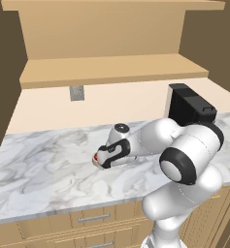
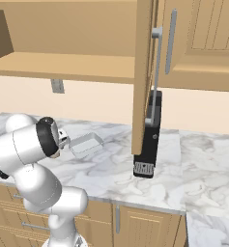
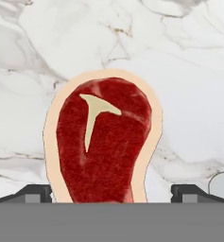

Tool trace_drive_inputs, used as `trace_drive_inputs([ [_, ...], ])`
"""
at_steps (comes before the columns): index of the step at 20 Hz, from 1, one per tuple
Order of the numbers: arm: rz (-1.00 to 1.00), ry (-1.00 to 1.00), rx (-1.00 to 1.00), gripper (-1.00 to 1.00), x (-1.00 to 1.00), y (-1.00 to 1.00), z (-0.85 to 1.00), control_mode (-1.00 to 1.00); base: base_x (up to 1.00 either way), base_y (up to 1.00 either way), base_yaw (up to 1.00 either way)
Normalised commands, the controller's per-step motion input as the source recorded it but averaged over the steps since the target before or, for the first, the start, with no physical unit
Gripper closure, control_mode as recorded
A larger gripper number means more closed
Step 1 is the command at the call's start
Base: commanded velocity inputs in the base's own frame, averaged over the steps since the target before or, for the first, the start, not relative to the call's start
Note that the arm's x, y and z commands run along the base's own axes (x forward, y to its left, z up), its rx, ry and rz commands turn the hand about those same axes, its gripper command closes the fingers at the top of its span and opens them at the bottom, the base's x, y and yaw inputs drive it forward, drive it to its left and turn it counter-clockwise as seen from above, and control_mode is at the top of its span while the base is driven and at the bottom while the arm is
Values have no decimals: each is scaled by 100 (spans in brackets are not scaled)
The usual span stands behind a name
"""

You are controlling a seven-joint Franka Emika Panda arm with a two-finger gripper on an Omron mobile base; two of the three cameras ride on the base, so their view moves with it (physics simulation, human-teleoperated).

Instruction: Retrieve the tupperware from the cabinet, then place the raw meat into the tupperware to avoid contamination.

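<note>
Jaws spread wide, one tip on each side of the raw meat [image 3: 104,142], not pinching it | meat lies flat on the marble counter [image 1: 39,169] under the gripper [image 1: 100,161] | tupperware [image 2: 86,144] sits on the counter near the arm | cabinet [image 2: 144,72] door open | black coffee machine [image 2: 150,137] just behind that door

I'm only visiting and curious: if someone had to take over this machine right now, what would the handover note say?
Gripper: jaws open, tips either side of the raw meat, not closed on it.
Raw meat: lying flat on the marble counter.
Tupperware: out of the cabinet, on the counter, holding nothing; the cabinet door stands open.
Done: retrieval.
Left: grasp the meat, lift it and put it into the tupperware.
</note>
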Motion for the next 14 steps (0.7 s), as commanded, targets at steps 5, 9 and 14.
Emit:
trace_drive_inputs([
  [5,0,0,0,-100,7,5,-16,-100,0,0,0],
  [9,0,0,0,-100,9,6,-18,-100,0,0,0],
  [14,0,1,0,-100,7,2,-18,-100,0,0,0],
])
